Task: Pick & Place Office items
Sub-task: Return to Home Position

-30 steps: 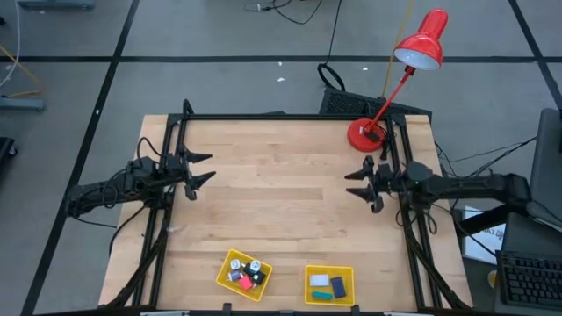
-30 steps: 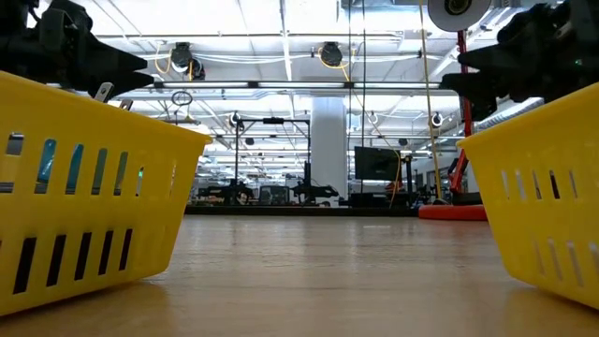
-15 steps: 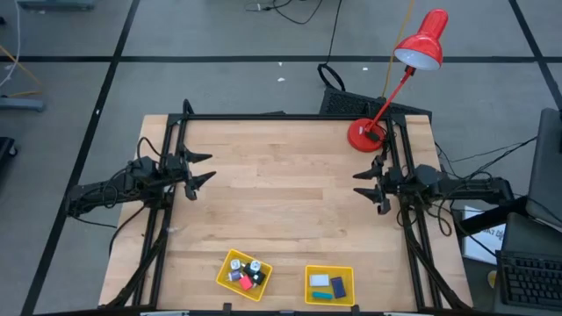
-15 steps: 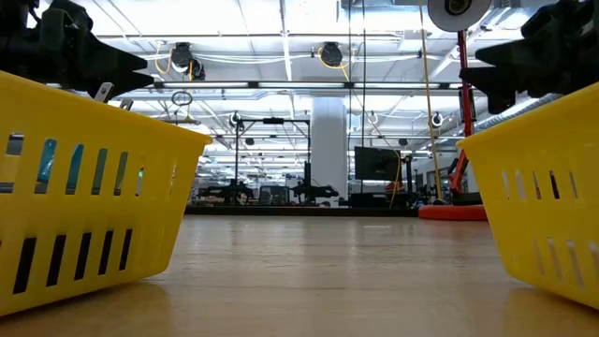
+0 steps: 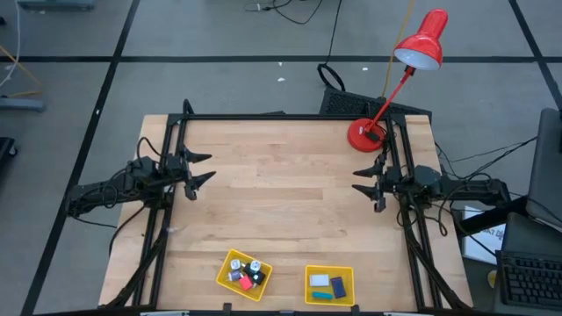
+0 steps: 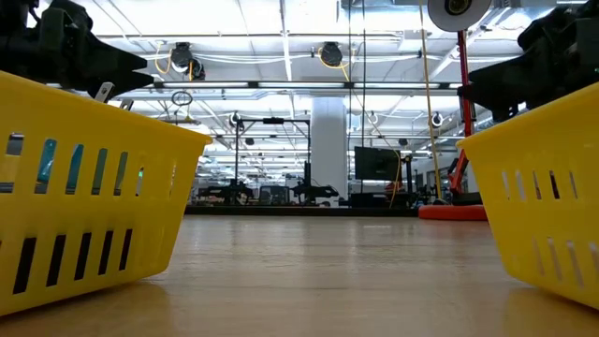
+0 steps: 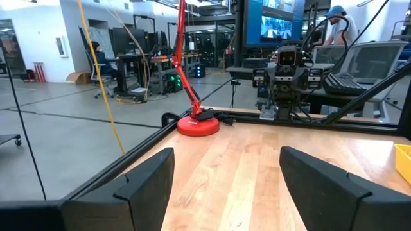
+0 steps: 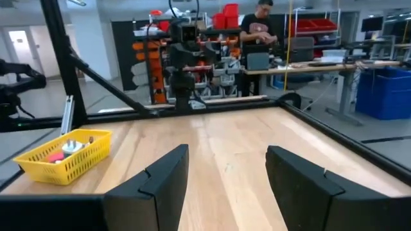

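Observation:
The office items lie in two yellow trays at the table's near edge. The left tray (image 5: pixel 245 273) holds white-silver, black and pink-red pieces. The right tray (image 5: pixel 329 284) holds light blue, dark and teal pieces. My left gripper (image 5: pixel 211 168) hovers open over the table's left side, far from both trays. My right gripper (image 5: pixel 354 183) hovers open over the right side. Each wrist view shows bare wood between the open fingers of the left gripper (image 7: pixel 226 154) and the right gripper (image 8: pixel 227 151). The right wrist view also shows the left tray (image 8: pixel 64 154) with its pieces.
A red desk lamp stands with its base (image 5: pixel 364 134) on the far right corner, and its head (image 5: pixel 421 41) leans beyond the table. A black frame (image 5: pixel 281 116) runs along the far and side edges. Bare wood (image 5: pixel 281 189) lies between the grippers. People stand in the room behind.
My right gripper has drawn back a little toward the table's right edge, still open.

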You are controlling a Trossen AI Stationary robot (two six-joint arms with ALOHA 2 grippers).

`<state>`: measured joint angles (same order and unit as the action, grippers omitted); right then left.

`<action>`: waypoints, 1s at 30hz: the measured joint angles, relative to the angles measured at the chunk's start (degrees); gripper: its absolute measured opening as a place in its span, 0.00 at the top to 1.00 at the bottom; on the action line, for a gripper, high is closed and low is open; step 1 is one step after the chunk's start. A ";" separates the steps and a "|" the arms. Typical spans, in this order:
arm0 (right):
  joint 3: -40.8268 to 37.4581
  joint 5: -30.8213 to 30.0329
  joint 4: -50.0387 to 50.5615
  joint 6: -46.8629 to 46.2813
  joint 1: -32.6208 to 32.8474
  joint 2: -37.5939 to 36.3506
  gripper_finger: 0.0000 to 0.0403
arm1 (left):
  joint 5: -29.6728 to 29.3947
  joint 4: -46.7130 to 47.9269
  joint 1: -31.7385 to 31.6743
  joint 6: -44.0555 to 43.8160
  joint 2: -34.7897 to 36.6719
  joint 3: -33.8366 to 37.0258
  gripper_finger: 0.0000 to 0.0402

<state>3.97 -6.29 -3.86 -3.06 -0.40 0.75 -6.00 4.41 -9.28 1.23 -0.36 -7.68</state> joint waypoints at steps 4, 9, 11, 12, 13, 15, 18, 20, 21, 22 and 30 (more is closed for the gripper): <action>0.00 0.28 0.12 1.29 0.00 -0.01 0.51 | 0.00 0.03 0.00 0.00 0.00 0.00 0.29; 0.00 0.31 0.02 1.82 0.00 0.00 0.51 | 0.02 0.04 0.00 0.00 0.00 0.00 0.32; -0.02 0.29 -0.21 1.82 0.00 0.02 0.51 | 0.02 0.04 0.00 0.00 0.00 0.00 0.32; -0.01 0.29 -0.30 1.82 0.00 0.02 0.51 | 0.01 0.04 0.00 0.00 0.00 0.00 0.32; -0.02 0.29 -0.46 1.82 0.00 0.02 0.51 | 0.02 0.04 0.00 0.00 0.00 0.00 0.33; -0.02 0.29 -0.91 1.82 0.00 0.00 0.51 | 0.02 0.04 0.00 0.00 0.00 0.00 0.32; -0.02 0.29 -0.97 1.82 0.00 0.00 0.51 | 0.02 0.05 0.00 0.00 0.00 0.00 0.31; -0.02 0.29 -1.02 1.82 0.00 0.00 0.51 | 0.02 0.05 0.00 0.00 0.00 0.00 0.30; -0.02 0.29 -1.02 1.82 0.00 0.00 0.51 | 0.02 0.06 0.00 0.00 0.00 0.00 0.29; -0.02 0.29 -1.02 1.82 0.00 0.00 0.51 | 0.02 0.05 0.00 0.00 0.00 0.00 0.29; -0.02 0.31 -1.17 1.82 0.00 0.00 0.51 | 0.02 0.04 0.00 0.00 0.00 0.00 0.29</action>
<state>3.95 -5.98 -5.03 -1.23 -0.40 0.75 -5.98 4.45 -9.28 1.23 -0.36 -7.68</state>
